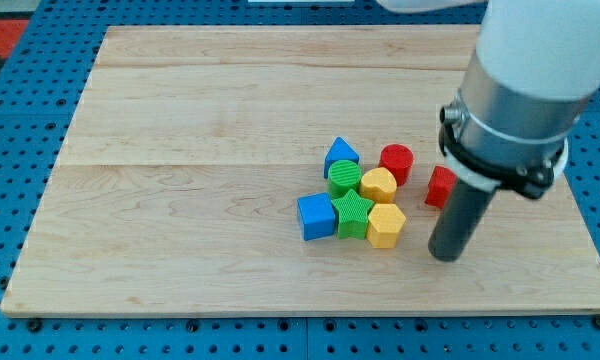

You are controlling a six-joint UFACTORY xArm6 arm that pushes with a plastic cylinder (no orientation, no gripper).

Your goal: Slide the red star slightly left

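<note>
The red star [439, 187] lies right of the block cluster, its right part hidden behind my rod. My tip [446, 256] rests on the board just below the red star and slightly to its right, well right of the yellow blocks. The cluster to the left holds a red cylinder [396, 162], a blue block with a pointed top [341, 154], a green round block [344, 177], a yellow block [378, 185], a green star [353, 212], a blue cube [317, 216] and a yellow hexagon [385, 225].
The wooden board [180, 150] lies on a blue surface [10, 120]. The arm's large white and grey body [525, 80] covers the view's upper right. The board's right edge runs well to the right of the rod.
</note>
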